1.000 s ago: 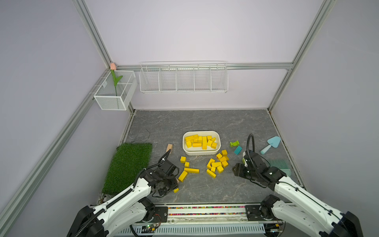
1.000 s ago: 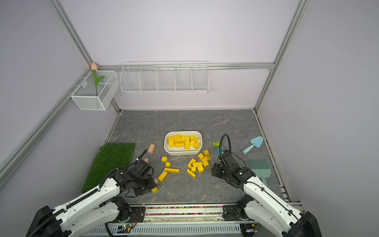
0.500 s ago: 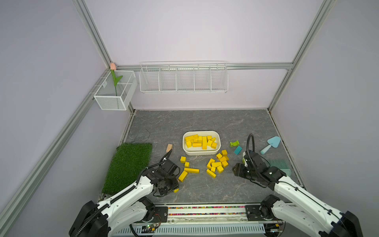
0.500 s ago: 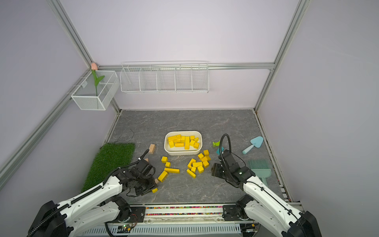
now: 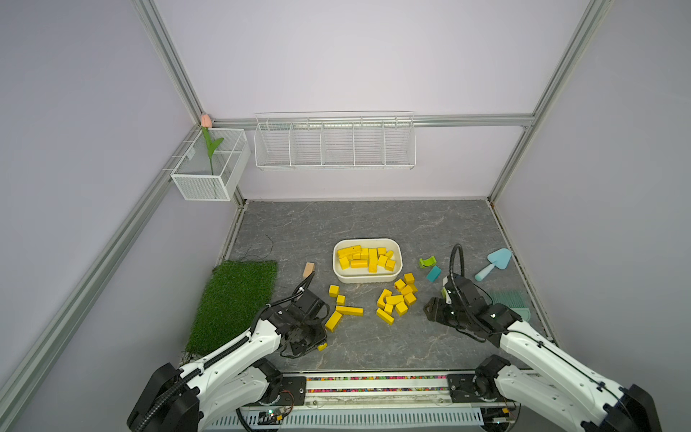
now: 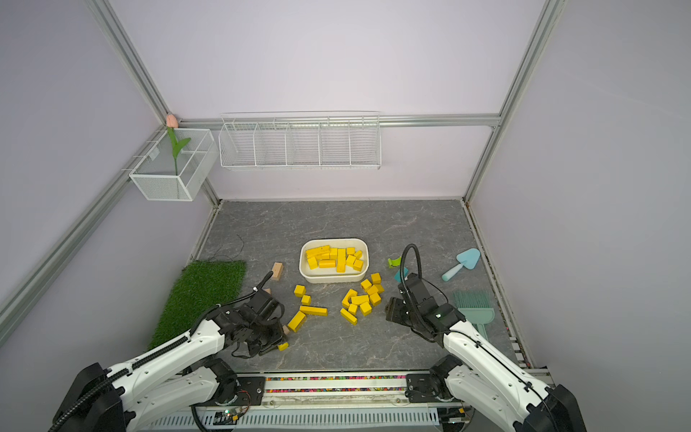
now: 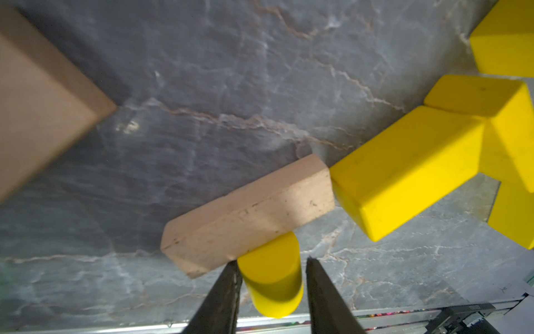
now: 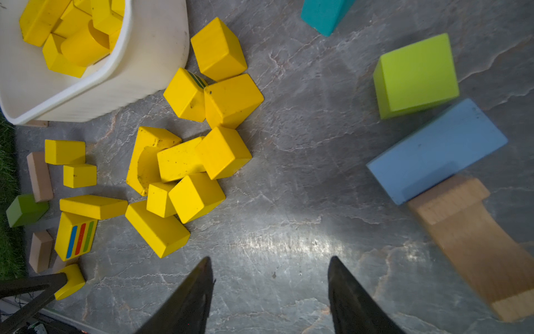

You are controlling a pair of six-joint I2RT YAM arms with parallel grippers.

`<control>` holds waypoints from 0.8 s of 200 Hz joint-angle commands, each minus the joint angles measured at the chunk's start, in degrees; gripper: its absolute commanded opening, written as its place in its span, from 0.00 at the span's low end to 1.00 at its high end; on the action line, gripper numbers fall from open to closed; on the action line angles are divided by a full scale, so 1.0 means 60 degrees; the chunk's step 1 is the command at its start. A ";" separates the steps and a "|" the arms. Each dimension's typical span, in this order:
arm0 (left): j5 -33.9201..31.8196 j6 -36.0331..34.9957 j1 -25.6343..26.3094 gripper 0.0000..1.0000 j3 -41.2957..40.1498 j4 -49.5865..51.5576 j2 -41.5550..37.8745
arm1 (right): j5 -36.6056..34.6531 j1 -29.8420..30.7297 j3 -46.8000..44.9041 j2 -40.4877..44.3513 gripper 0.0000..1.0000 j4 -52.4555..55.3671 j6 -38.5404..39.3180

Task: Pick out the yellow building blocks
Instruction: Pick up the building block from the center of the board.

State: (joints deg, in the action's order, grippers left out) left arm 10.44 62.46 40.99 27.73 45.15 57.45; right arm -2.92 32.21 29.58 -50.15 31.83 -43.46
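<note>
Yellow building blocks [image 5: 394, 299] are seen partly in the white tub [image 5: 368, 278] and partly loose on the table. One yellow cylinder [image 7: 273, 286] lies between the fingers of the left gripper [image 7: 271, 261], with its long axis along them and its far end against a tan block [image 7: 248, 214]. The jaws are narrowly apart, one finger touching, and nothing is clamped yet. The right gripper [image 8: 270, 260] is held wide and empty.

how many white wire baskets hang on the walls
2: a small basket on the left rail holding a tulip, and a long divided basket on the back wall.
</note>
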 commanded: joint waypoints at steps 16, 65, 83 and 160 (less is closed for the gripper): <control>0.0017 0.0020 0.0009 0.39 0.0037 -0.0075 0.0136 | 0.0135 -0.0095 -0.0184 0.0019 0.65 -0.0134 -0.0083; 0.0084 -0.0417 0.0009 0.39 0.0125 -0.0097 0.0483 | 0.0149 -0.0124 -0.0199 0.0024 0.65 -0.0136 -0.0080; 0.0117 -0.0489 0.0020 0.39 0.0170 -0.0097 0.0612 | 0.0146 -0.0124 -0.0211 0.0023 0.65 -0.0150 -0.0080; 0.0158 -0.0536 0.0009 0.35 0.0161 -0.0156 0.0625 | 0.0179 -0.0159 -0.0214 0.0030 0.65 -0.0150 -0.0079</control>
State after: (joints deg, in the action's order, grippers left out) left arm 11.51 59.29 40.99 27.75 44.07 61.41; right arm -2.07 31.66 29.26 -50.15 31.81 -43.46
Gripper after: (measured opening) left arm 0.363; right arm 0.645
